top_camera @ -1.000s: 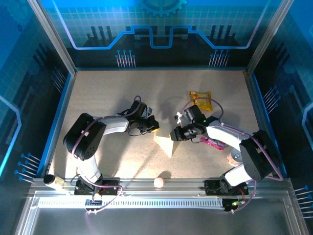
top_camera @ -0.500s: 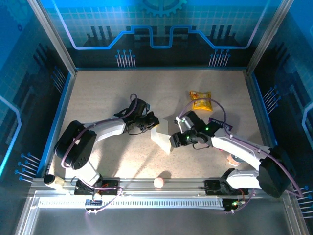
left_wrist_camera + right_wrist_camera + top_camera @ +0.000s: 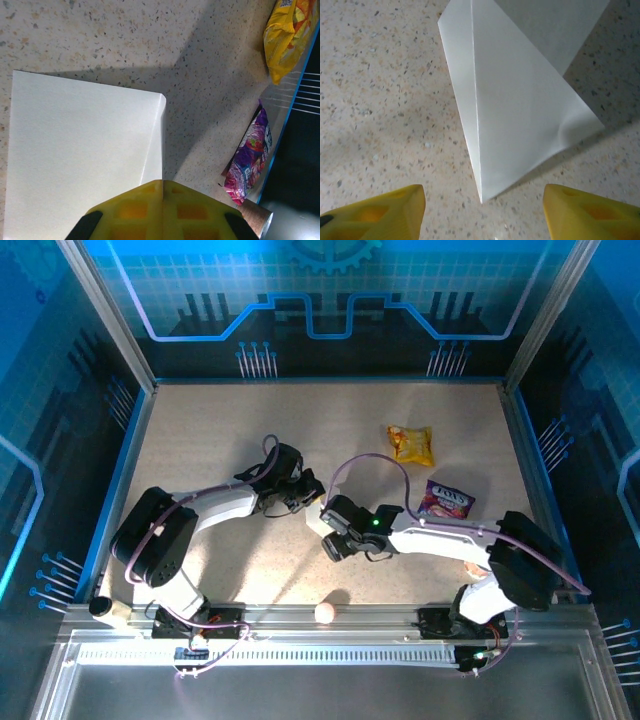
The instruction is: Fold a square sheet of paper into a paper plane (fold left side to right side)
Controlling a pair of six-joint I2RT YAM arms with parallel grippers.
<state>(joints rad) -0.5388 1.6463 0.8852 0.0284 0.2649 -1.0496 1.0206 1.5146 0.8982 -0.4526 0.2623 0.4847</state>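
Left wrist view. The square sheet of paper (image 3: pixel 80 150), white and folded, is held up off the speckled bench (image 3: pixel 100 30) and takes up the left half of the frame. Along its right edge a narrow layer shows, bounded by a slanting crease running down from the upper right corner.

The left pincer (image 3: pixel 162 186) is at bottom centre, its yellow fingers (image 3: pixel 132 212) pressed together with no gap, over the sheet's lower edge. They hold the paper.

A yellow snack packet (image 3: pixel 292 35) lies at top right. A pink wrapper (image 3: pixel 250 160) lies by the bench's blue edge, well apart from the sheet. A brown cylinder (image 3: pixel 257 217) stands just below it.
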